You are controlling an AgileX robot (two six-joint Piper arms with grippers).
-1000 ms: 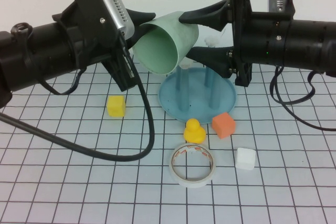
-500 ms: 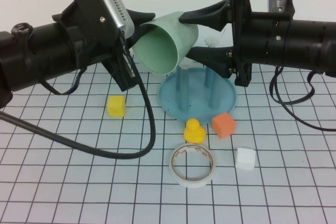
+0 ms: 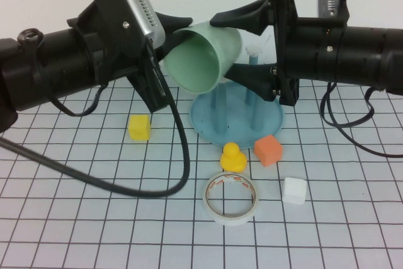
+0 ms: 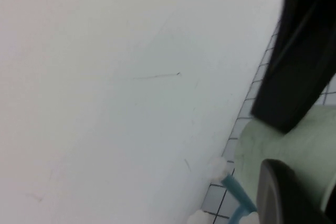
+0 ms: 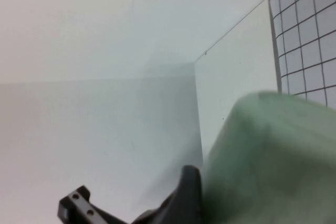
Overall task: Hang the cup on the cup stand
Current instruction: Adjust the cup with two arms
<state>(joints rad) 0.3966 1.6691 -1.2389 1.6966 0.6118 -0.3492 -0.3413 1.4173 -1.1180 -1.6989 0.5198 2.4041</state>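
The pale mint-green cup hangs in the air, tilted with its mouth toward the camera, above the left rim of the blue cup stand. My left gripper is shut on the cup near its rim; the cup sits between its dark fingers in the left wrist view. My right gripper is open, with one finger above and one below the cup's closed end. The cup fills the lower right of the right wrist view. A white-capped peg shows behind the cup.
In front of the stand lie a yellow duck, an orange cube, a white cube and a white tape roll. A yellow cube lies to the left. The left arm's black cable loops over the table.
The cup has tipped its mouth further toward the camera. The right gripper's fingers stand further apart than before.
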